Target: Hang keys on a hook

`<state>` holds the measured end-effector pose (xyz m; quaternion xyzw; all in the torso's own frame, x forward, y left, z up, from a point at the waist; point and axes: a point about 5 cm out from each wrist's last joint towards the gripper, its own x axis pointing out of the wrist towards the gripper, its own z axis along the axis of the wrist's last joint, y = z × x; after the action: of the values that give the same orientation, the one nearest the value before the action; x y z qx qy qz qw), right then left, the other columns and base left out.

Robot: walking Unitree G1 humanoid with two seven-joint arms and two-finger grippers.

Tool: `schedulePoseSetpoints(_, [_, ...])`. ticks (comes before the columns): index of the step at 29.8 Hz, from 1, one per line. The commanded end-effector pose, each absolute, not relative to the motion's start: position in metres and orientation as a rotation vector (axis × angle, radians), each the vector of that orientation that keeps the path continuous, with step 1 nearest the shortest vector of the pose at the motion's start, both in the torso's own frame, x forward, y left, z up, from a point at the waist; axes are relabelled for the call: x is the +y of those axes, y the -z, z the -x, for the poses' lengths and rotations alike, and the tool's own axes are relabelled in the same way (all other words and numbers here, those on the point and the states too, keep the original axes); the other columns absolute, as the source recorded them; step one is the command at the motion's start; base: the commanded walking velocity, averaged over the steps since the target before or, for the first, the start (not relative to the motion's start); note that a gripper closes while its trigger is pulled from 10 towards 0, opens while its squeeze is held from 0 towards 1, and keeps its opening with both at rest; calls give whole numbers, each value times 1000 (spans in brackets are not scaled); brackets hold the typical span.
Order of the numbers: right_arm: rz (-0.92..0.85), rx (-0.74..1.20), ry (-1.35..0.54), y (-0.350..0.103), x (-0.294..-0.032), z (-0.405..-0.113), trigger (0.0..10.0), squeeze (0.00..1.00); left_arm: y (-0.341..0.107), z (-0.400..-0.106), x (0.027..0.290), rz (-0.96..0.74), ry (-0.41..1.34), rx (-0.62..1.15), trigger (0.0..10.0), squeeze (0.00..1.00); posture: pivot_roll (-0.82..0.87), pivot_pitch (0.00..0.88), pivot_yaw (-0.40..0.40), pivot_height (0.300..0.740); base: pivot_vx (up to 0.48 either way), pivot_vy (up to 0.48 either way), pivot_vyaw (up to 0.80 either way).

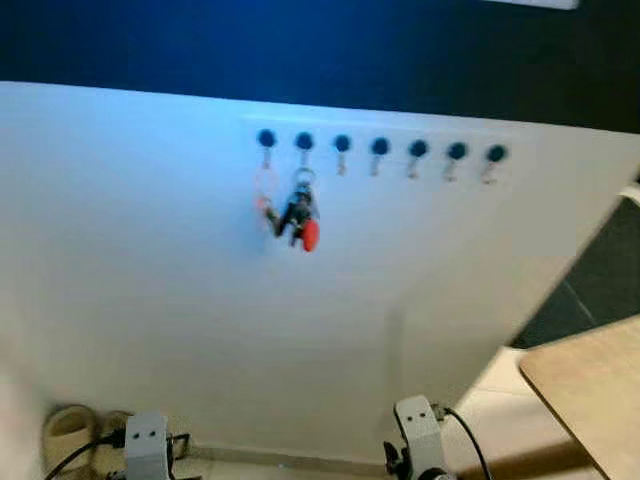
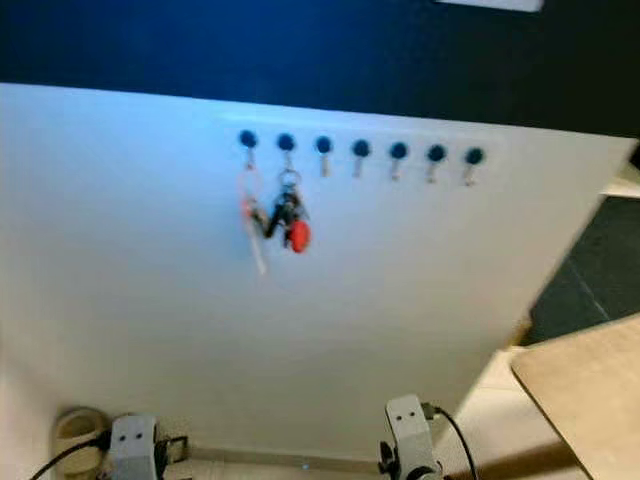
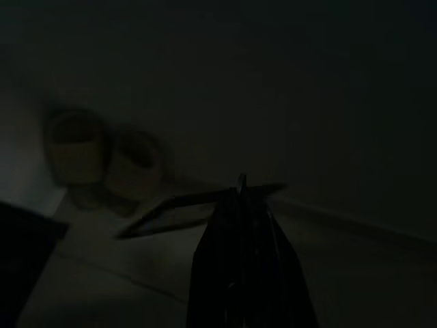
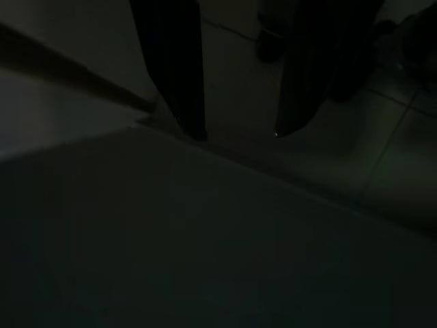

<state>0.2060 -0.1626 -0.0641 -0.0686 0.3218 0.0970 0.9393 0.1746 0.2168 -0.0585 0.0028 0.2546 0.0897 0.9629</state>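
Note:
A bunch of keys [image 1: 298,210] with a red fob [image 1: 310,235] hangs on the second hook from the left in a row of dark-knobbed hooks [image 1: 380,148] on a white wall panel [image 1: 150,260]. A thin pinkish loop [image 1: 264,188] dangles from the first hook beside it. Both arms hang low, far below the hooks: the left arm [image 1: 146,440] and the right arm [image 1: 420,432] show at the bottom edge. In the dark left wrist view my left gripper [image 3: 240,183] is shut, with a thin black frame-like thing in it. My right gripper [image 4: 242,133] stands open above the floor.
A pair of pale slippers [image 3: 102,157] lies on the floor by the wall at the lower left [image 1: 68,430]. A wooden tabletop [image 1: 590,390] juts in at the right. Dark flooring [image 1: 600,285] shows past the panel's right edge.

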Motion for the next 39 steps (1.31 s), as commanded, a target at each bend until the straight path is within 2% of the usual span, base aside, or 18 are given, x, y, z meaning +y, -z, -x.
schedulePoseSetpoints(1, [111, 661, -179, 65, -164, -204, 10000, 0, 59, -175, 214, -9, -155, 524, 10000, 0, 86, 20, -70, 740, 0, 0, 0])
schedulePoseSetpoints(15, [61, 673, -74, 66, -174, -202, 10000, 0, 59, -179, 205, 4, -73, 520, 10000, 0, 80, 25, -68, 740, 0, 0, 0])
schedulePoseSetpoints(39, [51, 676, -53, 66, -176, -202, 10000, 0, 62, -177, 208, -3, -71, 563, 10000, 0, 80, 27, -62, 740, -298, 0, 0])
